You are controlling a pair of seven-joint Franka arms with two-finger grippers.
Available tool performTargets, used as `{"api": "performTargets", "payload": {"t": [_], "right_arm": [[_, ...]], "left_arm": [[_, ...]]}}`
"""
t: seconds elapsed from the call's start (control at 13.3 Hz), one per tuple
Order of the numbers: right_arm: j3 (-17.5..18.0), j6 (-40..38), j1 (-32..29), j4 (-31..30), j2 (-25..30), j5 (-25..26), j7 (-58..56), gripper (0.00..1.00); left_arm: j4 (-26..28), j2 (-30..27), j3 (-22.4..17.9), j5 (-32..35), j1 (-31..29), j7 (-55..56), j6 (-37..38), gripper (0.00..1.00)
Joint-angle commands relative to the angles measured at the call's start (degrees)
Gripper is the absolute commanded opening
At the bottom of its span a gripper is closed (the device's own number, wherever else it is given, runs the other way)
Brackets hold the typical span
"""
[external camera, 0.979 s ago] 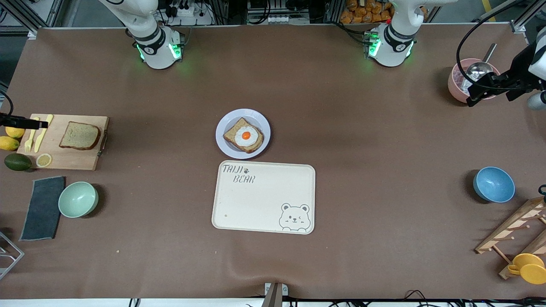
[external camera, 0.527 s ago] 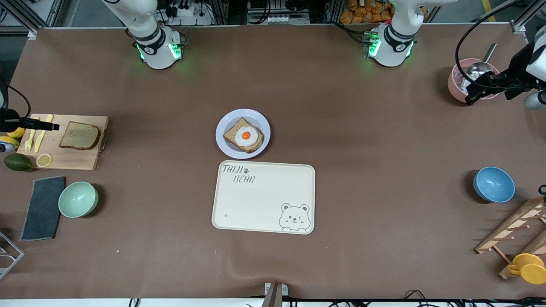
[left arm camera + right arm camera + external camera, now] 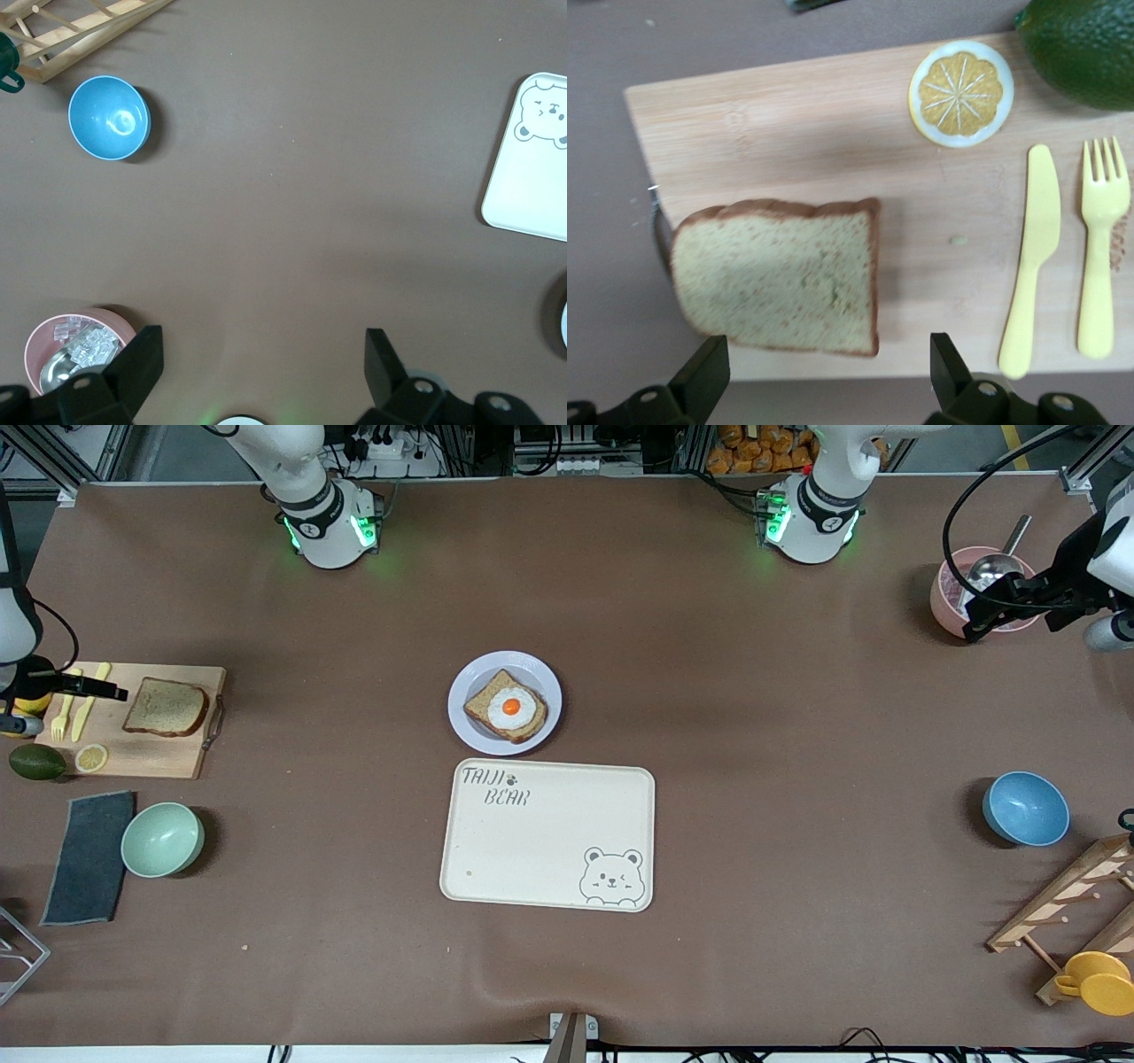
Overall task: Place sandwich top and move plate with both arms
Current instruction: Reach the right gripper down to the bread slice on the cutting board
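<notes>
Two big white arms are seen, the left arm [image 3: 824,491] and the right arm [image 3: 310,496]. Each round base is ringed with a black band and lit by small green lights. Black cables are looped near the black left gripper [image 3: 997,611] and the black right gripper [image 3: 84,686]. Flat black fingers [image 3: 700,376] are shown, with small silver screws.

Right gripper [image 3: 111,691] farther over the cutting board [image 3: 151,757], nearer the sandwich top [image 3: 166,707].

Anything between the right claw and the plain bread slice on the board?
Nothing visible. The right claw is open over the board, by the bare slice; the knife and fork lie off to one side.
</notes>
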State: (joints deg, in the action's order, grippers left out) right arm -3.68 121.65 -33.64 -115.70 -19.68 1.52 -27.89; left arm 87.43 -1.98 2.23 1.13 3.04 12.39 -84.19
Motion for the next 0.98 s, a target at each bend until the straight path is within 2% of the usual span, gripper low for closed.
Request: {"api": "performTargets", "payload": {"t": [0.0, 0.53, 0.75, 0.9], "right_arm": [[1.0, 1.6, -1.6, 0.4, -2.9, 1.2, -0.9, 1.00], [1.1, 2.5, -2.7, 0.6, -6.4, 1.0, -4.9, 1.00], [1.1, 2.5, -3.3, 0.6, -6.9, 0.9, -5.2, 1.00], [1.1, 2.5, -3.5, 0.6, -7.4, 0.4, -6.2, 1.00]], "left_arm": [[-0.3, -0.6, 0.6, -0.8, -0.1, 0.3, 1.1, 1.00], [-0.3, 0.0, 1.1, -1.2, -0.1, 0.1, 1.1, 1.00], [0.0, 1.4, 1.1, -7.8, -0.5, -0.2, 0.1, 1.00], [1.1, 2.5, 1.1, -8.9, 0.1, -0.2, -1.5, 1.00]]}}
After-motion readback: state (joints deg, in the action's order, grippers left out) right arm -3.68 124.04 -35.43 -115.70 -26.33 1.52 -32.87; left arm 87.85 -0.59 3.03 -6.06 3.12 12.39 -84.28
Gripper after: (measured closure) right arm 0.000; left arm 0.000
